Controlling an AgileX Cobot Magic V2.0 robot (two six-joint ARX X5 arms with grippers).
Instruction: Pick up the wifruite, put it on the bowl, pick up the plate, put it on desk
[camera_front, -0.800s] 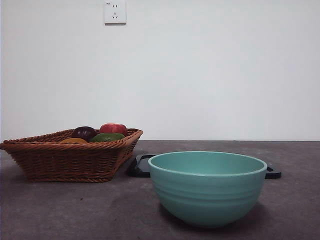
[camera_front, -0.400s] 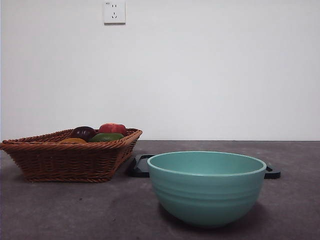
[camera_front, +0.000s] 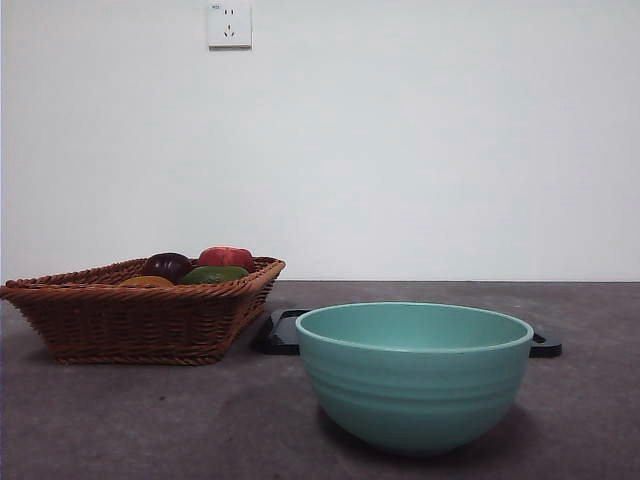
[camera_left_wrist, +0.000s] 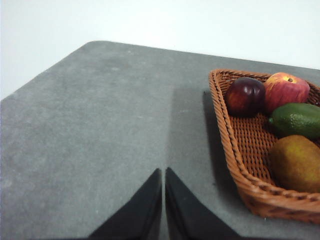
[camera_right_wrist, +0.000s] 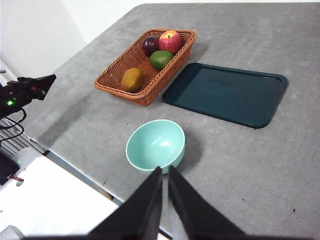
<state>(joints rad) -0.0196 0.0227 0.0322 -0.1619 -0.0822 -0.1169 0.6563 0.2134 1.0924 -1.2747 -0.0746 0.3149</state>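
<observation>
The wifruite (camera_left_wrist: 297, 162), a dull orange-brown fruit, lies in a wicker basket (camera_left_wrist: 235, 150) with other fruit; I also see the wifruite (camera_right_wrist: 132, 78) from high above and just over the basket rim in the front view (camera_front: 147, 282). The mint-teal bowl (camera_front: 415, 375) stands empty on the desk (camera_front: 150, 420), near its front edge (camera_right_wrist: 155, 145). The plate (camera_right_wrist: 225, 93), a dark teal flat tray, lies behind the bowl and beside the basket. My left gripper (camera_left_wrist: 163, 172) is shut over bare desk beside the basket. High above the bowl, my right gripper (camera_right_wrist: 165, 170) is shut and empty.
The basket (camera_front: 140, 315) also holds a dark purple fruit (camera_left_wrist: 245, 96), a red apple (camera_left_wrist: 285, 90) and a green fruit (camera_left_wrist: 297, 120). A white wall stands behind the desk. The desk's front edge (camera_right_wrist: 90, 172) runs close to the bowl.
</observation>
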